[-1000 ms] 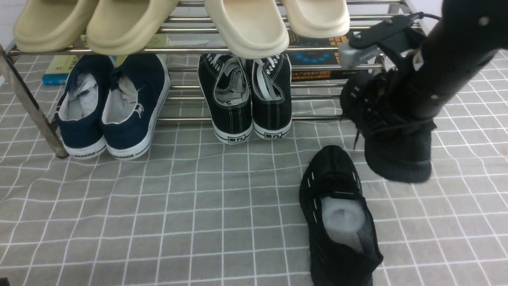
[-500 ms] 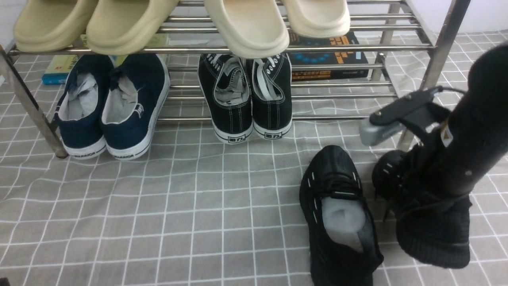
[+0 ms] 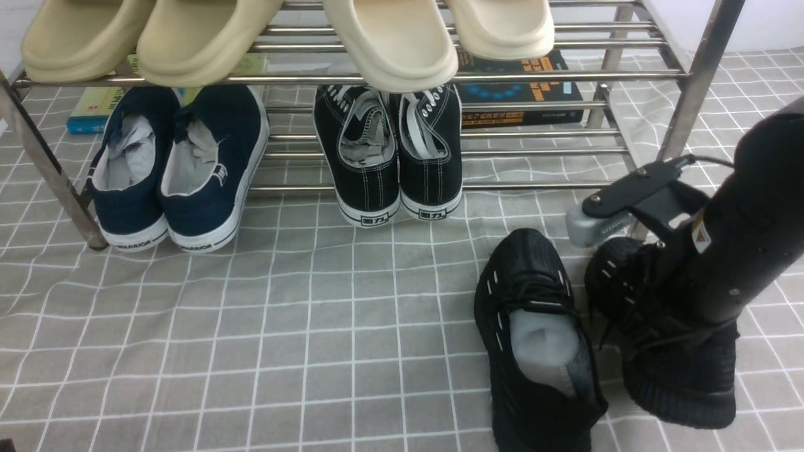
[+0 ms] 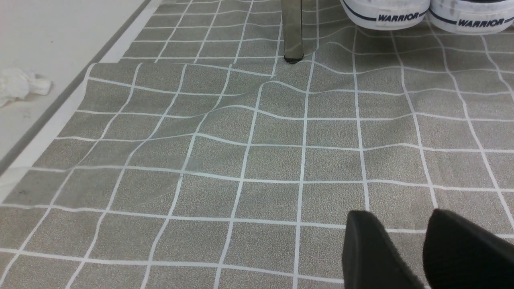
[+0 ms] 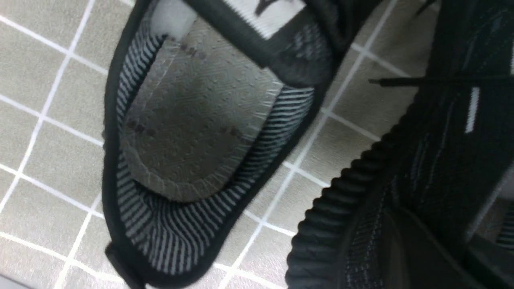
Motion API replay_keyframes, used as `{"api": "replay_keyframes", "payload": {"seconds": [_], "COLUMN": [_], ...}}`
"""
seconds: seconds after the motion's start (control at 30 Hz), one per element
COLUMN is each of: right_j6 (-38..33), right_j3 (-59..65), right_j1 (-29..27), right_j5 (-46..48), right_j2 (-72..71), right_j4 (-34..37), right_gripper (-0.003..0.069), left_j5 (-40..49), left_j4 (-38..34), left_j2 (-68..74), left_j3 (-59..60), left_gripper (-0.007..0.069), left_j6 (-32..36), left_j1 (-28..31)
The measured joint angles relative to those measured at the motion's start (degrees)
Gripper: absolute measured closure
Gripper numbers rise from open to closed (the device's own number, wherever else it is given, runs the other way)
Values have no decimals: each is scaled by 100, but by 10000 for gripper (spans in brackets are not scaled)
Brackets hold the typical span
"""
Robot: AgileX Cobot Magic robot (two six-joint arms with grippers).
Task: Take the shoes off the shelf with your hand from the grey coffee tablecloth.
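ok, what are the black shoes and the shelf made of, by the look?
Shoes: matte black knit fabric, likely synthetic; ribbed weave shows at the heel collar. Shelf: metal tubing, shiny chrome-like finish; bright reflections along the bars.

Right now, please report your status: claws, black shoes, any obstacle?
Left claw open, empty over cloth. Right claw shut on second black shoe, low beside first shoe on cloth. Rack leg close behind.

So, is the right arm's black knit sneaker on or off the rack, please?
Off: that black knit sneaker is over grey checked cloth, outside the silver rack.
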Motion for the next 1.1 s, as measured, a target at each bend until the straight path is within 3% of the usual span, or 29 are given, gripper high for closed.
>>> {"api": "replay_keyframes", "payload": {"seconds": [0.17, 0.87, 1.1], "right_j6": [-121, -212, 75], "right_j3": [-416, -201, -27], "right_j1": [0, 0, 0], "right_j5": [419, 89, -29], "right_j2": [-228, 437, 455], "right_j4": [-11, -105, 583], "right_gripper": [648, 640, 610], "left_j5": [0, 0, 0], "left_j4": [0, 0, 0], "left_j2": [0, 0, 0], "left_j3": [0, 0, 0], "left_gripper": [384, 384, 384], "left_j6": [0, 0, 0], "left_j1": [0, 0, 0]}}
